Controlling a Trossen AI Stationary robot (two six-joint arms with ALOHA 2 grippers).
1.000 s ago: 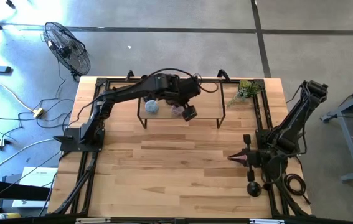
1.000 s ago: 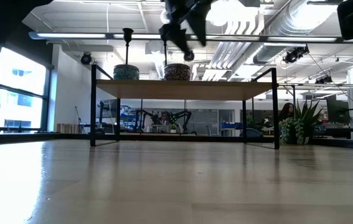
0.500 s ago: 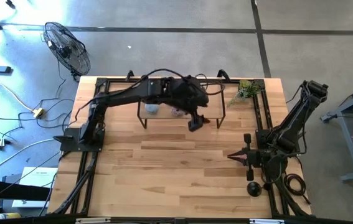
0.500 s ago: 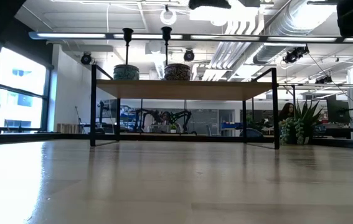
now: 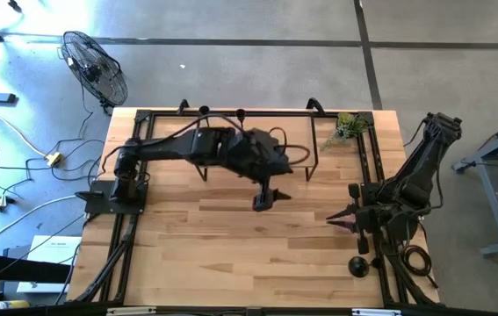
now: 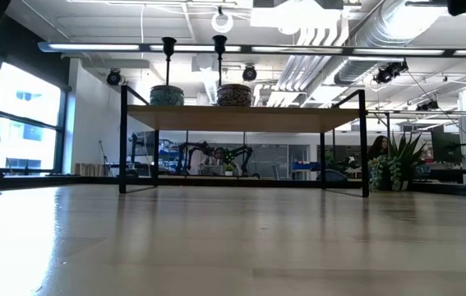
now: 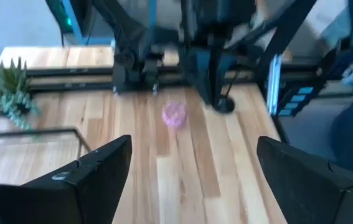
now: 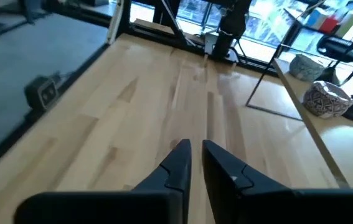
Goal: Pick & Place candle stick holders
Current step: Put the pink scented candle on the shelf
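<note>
Candle stick holders: three. Two (image 6: 168,76) (image 6: 233,76) upright on raised shelf (image 6: 241,117); third (image 5: 359,264) on worktop (image 5: 231,246), beside right arm base.
Left claw (image 5: 263,201): spread wide, empty, above worktop in front of shelf.
Right claw (image 8: 193,163): nearly closed, empty, at worktop's right side.
Plant (image 5: 347,127): one, far right corner.
</note>
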